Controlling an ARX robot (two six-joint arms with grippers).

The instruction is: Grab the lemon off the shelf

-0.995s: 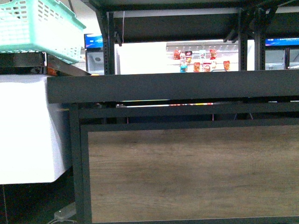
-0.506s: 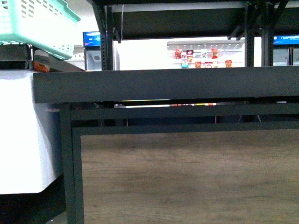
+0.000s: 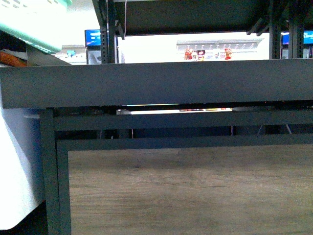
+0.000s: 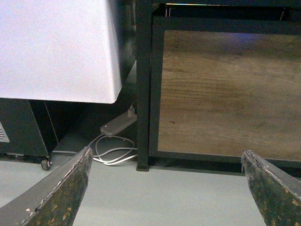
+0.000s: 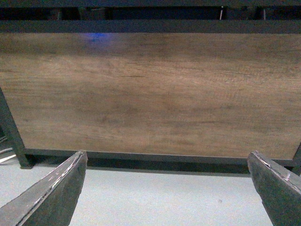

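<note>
Metal of the shelf (image 3: pixel 146 125) is filling the front view: its dark deck rim (image 3: pixel 156 90) is running straight across, with the wood-look panel (image 3: pixel 190 191) sitting below it. The rim is hiding the deck's top, so the lemon is not showing and I cannot tell where it is lying. A mint-green basket (image 3: pixel 24 19) is peeking in above the shelf's left end, and a white cabinet (image 3: pixel 17 156) is standing just beside that end. The left gripper (image 4: pixel 165 153) is hanging low before the shelf's left leg (image 4: pixel 142 84), jaws spread wide and holding nothing; a power strip (image 4: pixel 117 125) is lying on the floor (image 4: pixel 178 197) beside that leg. The right gripper (image 5: pixel 167 153) is facing the panel, jaws equally wide and empty.
</note>
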